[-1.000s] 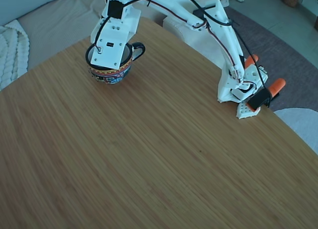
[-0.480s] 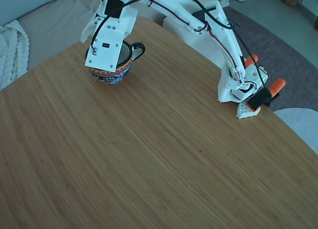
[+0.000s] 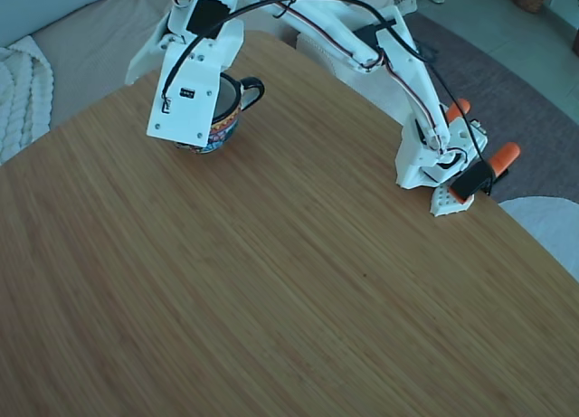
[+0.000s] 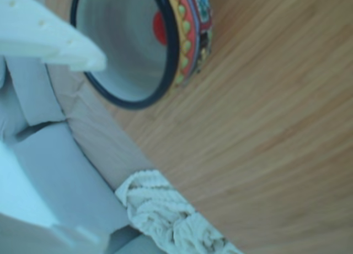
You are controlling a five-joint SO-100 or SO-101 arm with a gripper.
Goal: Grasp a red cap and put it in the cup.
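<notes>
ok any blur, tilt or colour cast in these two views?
Fixed view: sharp, cool bluish cast, slight wide-angle bowing, cup partly hidden by the gripper housing. Other view: soft and blurred, rotated sideways, cup and red cap inside still readable, near finger out of focus.

No writing, number, brand or sign can be read in either view. The cup (image 4: 190, 39) bears only a painted band of coloured shapes, no letters. A small dark mark on the white arm (image 3: 187, 93) in the fixed view is too small to make out.
</notes>
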